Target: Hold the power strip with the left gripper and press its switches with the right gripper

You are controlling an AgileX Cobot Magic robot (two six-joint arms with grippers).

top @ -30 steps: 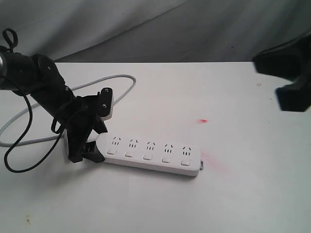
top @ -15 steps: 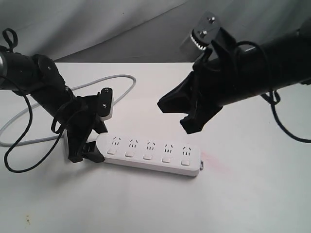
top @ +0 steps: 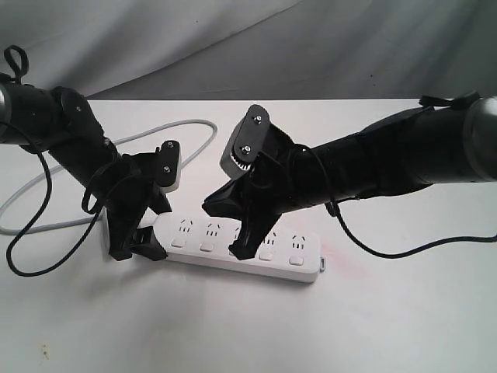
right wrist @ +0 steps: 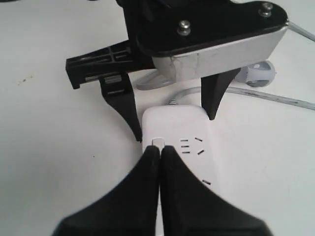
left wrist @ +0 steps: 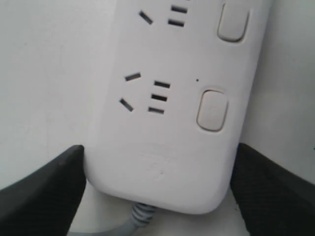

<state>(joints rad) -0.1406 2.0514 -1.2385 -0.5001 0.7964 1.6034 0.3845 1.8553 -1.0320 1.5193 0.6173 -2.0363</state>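
Observation:
The white power strip (top: 311, 268) lies flat on the table, sockets up. My left gripper (top: 144, 237) is shut on its cord end, with a black finger (left wrist: 47, 191) pressed to each side. Two switches (left wrist: 212, 110) show in the left wrist view. My right gripper (top: 206, 208) is shut, its jaws pressed together with nothing between them. It hovers above the strip's left half, apart from it. In the right wrist view its tips (right wrist: 160, 148) line up with the end switch (right wrist: 157, 142), and the left gripper (right wrist: 174, 128) stands just beyond. The right arm hides the middle switch in the exterior view.
The grey cord (top: 194, 124) loops away behind the left arm. A loose black cable (top: 23, 260) hangs off the left arm onto the table. A red stain (top: 345, 260) marks the white table (top: 404, 326) by the strip's right end. Grey cloth (top: 233, 47) hangs behind.
The right arm has swung in from the far right and come down over the strip, its gripper pointing at the left end. The left gripper and the strip have not moved.

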